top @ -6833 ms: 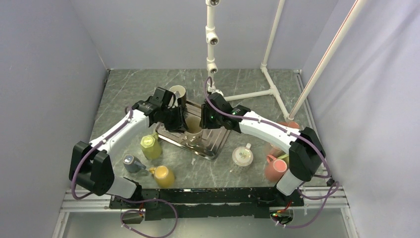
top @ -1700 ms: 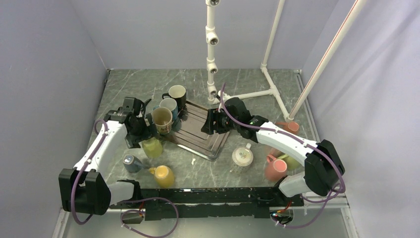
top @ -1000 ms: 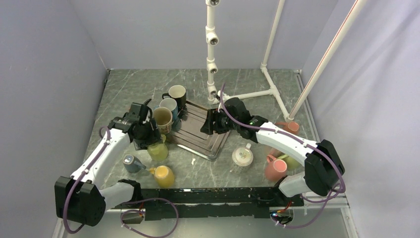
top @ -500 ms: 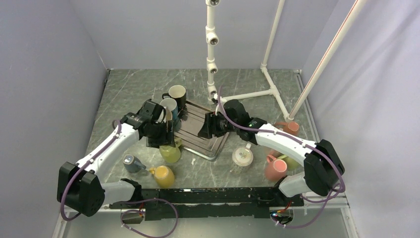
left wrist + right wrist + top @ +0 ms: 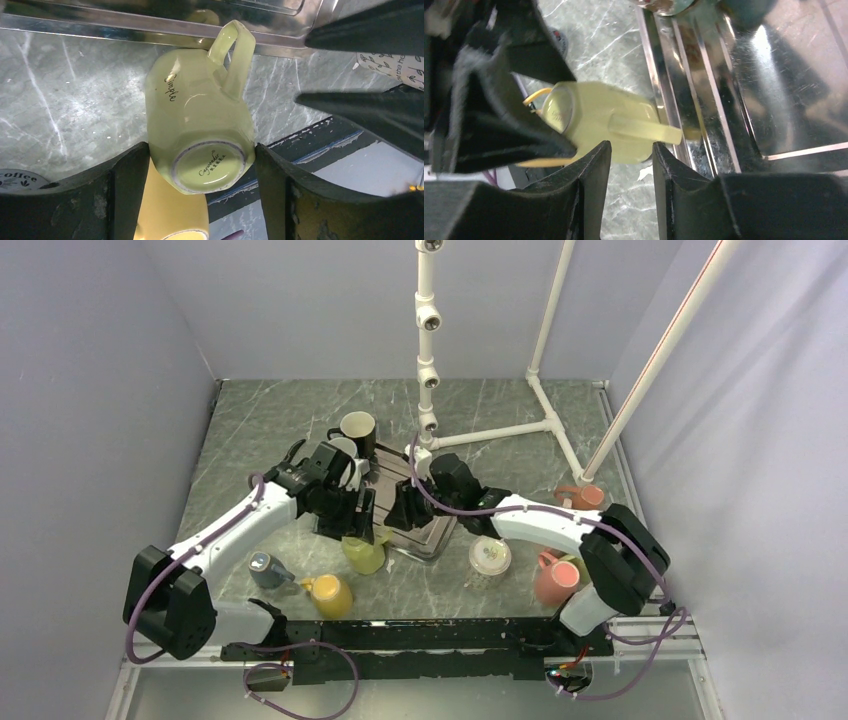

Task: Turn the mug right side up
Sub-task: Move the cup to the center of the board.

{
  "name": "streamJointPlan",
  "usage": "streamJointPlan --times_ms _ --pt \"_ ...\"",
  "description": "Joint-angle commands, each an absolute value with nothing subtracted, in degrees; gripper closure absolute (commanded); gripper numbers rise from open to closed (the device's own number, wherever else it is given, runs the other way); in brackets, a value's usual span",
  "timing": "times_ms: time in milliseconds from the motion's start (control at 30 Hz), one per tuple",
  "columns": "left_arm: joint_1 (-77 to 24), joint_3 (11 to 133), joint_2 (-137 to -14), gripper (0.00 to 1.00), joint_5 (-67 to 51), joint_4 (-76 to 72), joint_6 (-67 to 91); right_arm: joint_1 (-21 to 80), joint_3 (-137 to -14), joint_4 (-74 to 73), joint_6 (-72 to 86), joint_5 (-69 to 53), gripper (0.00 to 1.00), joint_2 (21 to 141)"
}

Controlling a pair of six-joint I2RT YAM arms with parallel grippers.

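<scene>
While the left claw (image 5: 198, 155) grips the pale green mug (image 5: 190, 115) across its body, a finger (image 5: 127, 180) pressed to each side, the mug hangs bottom-up and tilted just off the near edge of the metal tray (image 5: 100, 27). Its handle (image 5: 644, 127) points toward that tray. The mug looks lifted clear of the table (image 5: 60, 100), with a yellow mug (image 5: 170, 220) standing beside it (partly hidden by the claw). The right claw (image 5: 630, 150) stands open with a narrow gap, its jaws aimed at the handle and holding nothing; the handle lies just past its tips.

My reading is that a handover or a two-claw turn is being set up. The danger is in the grip: the glazed wall looks smooth, and the left fingers hold near the base, so a push from the right claw could twist the mug out and drop it against the yellow mug or the tray rim. The narrow gap also leaves little room for error, since a tip striking the handle instead of straddling it would knock the mug sideways. Opening the left claw before the right has closed would let it fall
</scene>
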State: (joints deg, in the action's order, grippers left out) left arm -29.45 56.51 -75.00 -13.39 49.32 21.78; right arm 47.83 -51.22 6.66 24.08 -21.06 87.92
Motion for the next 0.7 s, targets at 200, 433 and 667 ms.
streamJointPlan --times_ms 200,433,667 --pt "-31.90 55.82 -75.18 0.16 -18.21 47.76 21.38 48.18 -53.47 13.98 33.37 -11.55 0.67 96.22" --pt "-31.99 55.45 -73.39 0.08 -19.67 47.44 21.42 49.30 -52.47 10.84 28.86 -15.48 0.69 94.40" --pt "-31.95 55.88 -68.09 0.06 -14.32 48.86 22.84 51.94 -49.11 11.16 23.46 -23.22 0.69 92.62"
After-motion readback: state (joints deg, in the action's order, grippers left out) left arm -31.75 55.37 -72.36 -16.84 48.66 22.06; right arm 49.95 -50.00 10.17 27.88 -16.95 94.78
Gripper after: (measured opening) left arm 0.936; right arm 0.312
